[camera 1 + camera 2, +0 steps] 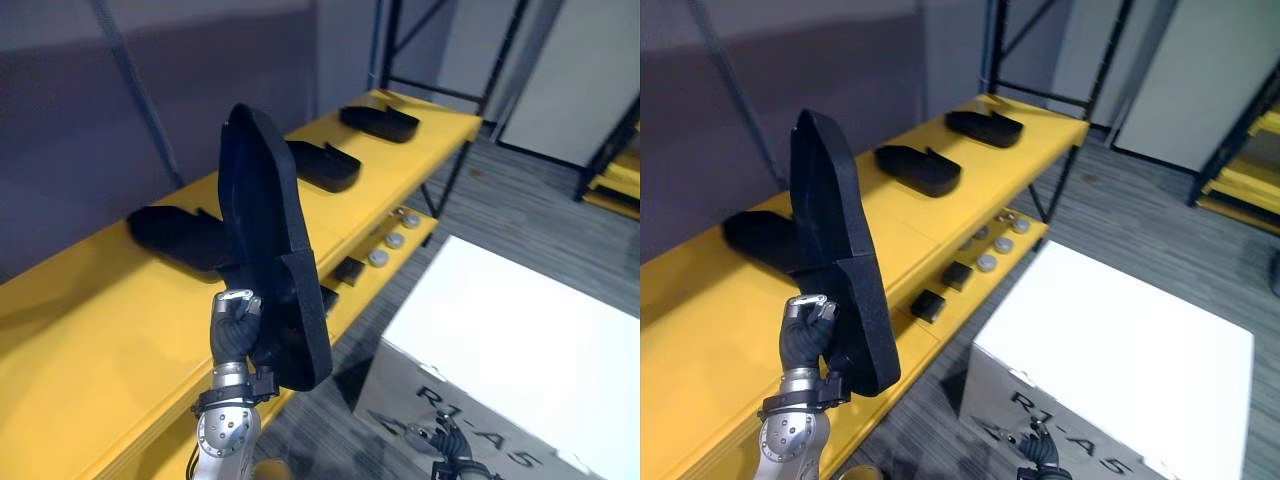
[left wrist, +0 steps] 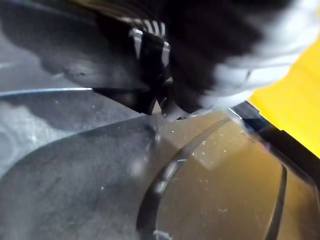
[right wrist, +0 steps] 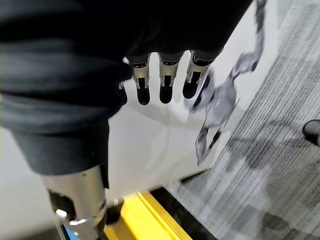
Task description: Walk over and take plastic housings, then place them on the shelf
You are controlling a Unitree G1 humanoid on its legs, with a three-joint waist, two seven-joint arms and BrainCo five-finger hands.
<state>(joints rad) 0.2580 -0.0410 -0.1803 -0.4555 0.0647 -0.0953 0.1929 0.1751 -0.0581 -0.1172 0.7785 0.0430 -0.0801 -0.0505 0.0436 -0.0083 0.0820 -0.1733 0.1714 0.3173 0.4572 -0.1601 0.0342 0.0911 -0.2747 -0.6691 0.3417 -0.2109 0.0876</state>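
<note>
A long black plastic housing (image 1: 265,230) stands upright over the yellow shelf top (image 1: 100,330), and my left hand (image 1: 235,330) is shut on its lower edge. The same housing (image 2: 75,190) shows close up in the left wrist view, with the yellow shelf (image 2: 300,100) behind it. Three more black housings lie flat along the shelf: one (image 1: 175,235) just behind the held one, one (image 1: 325,165) in the middle, one (image 1: 380,122) at the far end. My right hand (image 3: 162,80) hangs low beside the white box with straight fingers, holding nothing.
A white box (image 1: 520,320) stands on the grey carpet to the right of the shelf. The lower yellow shelf carries round silver parts (image 1: 395,240) and small black blocks (image 1: 348,270). Black rack posts (image 1: 390,45) rise at the far end.
</note>
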